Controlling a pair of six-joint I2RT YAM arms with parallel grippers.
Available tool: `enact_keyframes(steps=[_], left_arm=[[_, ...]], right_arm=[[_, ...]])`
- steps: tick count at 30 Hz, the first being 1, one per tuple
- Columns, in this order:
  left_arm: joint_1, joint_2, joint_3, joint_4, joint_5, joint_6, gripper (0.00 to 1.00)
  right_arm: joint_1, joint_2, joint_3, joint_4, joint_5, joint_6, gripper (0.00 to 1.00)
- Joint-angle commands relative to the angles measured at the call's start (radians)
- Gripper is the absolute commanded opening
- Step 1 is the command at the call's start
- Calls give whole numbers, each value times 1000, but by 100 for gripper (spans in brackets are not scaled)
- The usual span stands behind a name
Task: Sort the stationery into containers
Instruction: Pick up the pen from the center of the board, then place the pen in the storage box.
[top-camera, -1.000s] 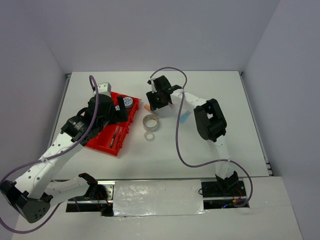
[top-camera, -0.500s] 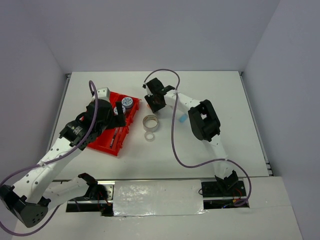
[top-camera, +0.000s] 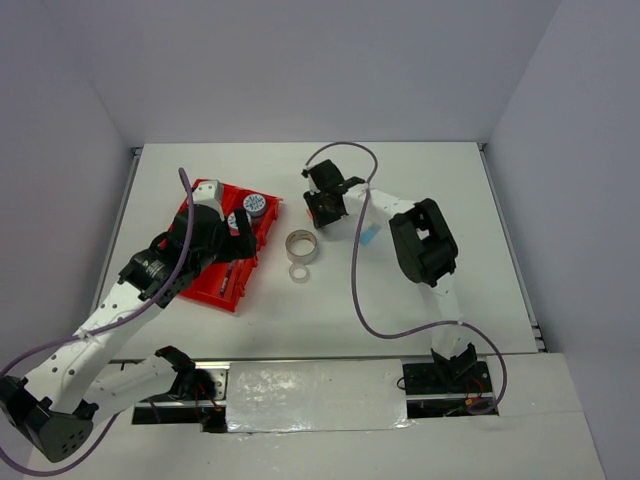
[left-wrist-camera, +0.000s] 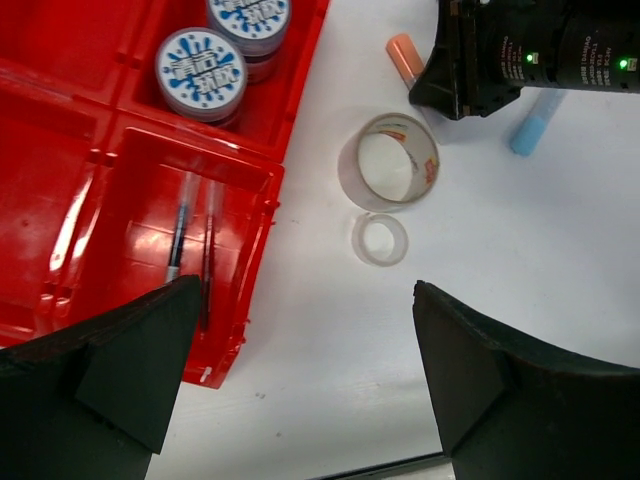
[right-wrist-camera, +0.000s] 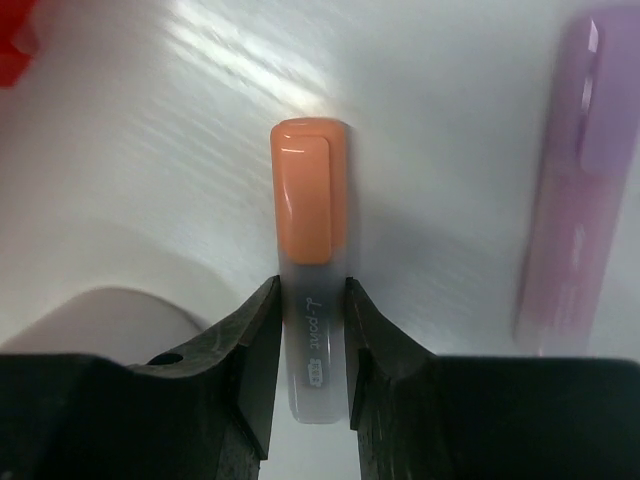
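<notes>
Right end effector: closed on the orange stick. Both fingers press the clear barrel just below the orange cap. The stick lies on the worktop, beyond the tray's far corner and outside it. The pictures do not show whether it has left the surface.

A purple stick lies to one side of it, roughly parallel and not touching. A blue stick lies on the worktop on the other side of the right end effector, partly under the arm.

Left end effector: open wide and holding nothing. It hangs above the tray's corner and the bare worktop beside it.

Tray contents:
- Two rolls stand side by side in one compartment, blue-and-white faces up.
- Two thin pens lie parallel in the next compartment, the one nearest the rings.
- The remaining compartments are only partly in view.

Outside the tray:
- A large ring rests on the worktop just beside the tray, between it and the right arm.
- A small ring lies flat directly beside it, touching or nearly touching.
</notes>
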Motion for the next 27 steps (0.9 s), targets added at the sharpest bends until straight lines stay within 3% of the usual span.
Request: enact_keyframes(steps=[1, 9, 15, 21, 27], left_arm=[[1, -36, -20, 135, 95, 0, 99], [2, -24, -52, 399, 268, -92, 99], [2, 22, -72, 552, 377, -168, 99], [4, 41, -71, 565, 380, -186, 96], [5, 38, -80, 588, 377, -186, 89]], right_arm=[[-18, -169, -109, 57, -19, 81, 0], [59, -572, -419, 292, -9, 165, 0], [152, -825, -600, 438, -98, 216, 0], [194, -939, -637, 515, -226, 251, 1], [228, -931, -609, 530, -299, 262, 2]])
